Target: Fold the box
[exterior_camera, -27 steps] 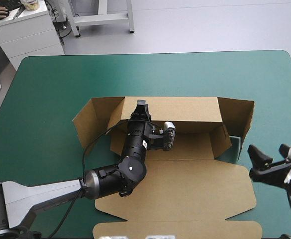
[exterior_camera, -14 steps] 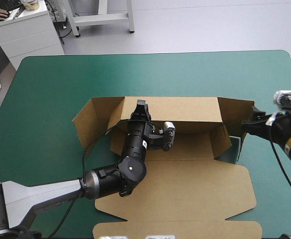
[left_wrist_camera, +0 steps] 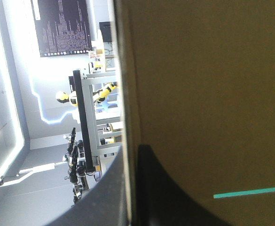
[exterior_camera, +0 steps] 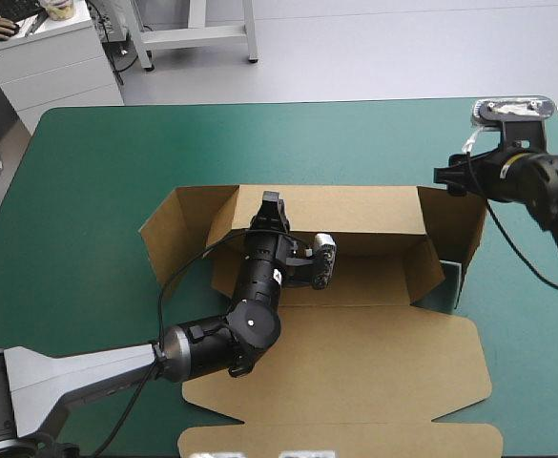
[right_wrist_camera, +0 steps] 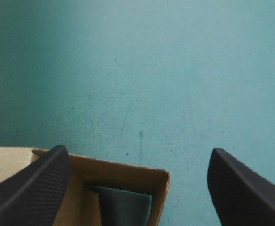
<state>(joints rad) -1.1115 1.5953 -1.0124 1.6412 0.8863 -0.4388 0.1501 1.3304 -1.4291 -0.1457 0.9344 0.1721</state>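
The box (left_wrist_camera: 203,94) blocks most of the left wrist view.

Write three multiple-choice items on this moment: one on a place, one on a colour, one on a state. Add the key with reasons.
1. The right gripper hangs over: A) the box's far right corner; B) its near lid; C) the table's left edge.
2. The table cover is: A) red; B) teal-green; C) white.
3. The left gripper is: A) wide open; B) lying on bare cover; C) shut on the box's back wall.
Key: 1 A, the right wrist view shows that corner under its open fingers. 2 B, seen all around the box. 3 C, the left wrist view shows the board's edge between its fingers.
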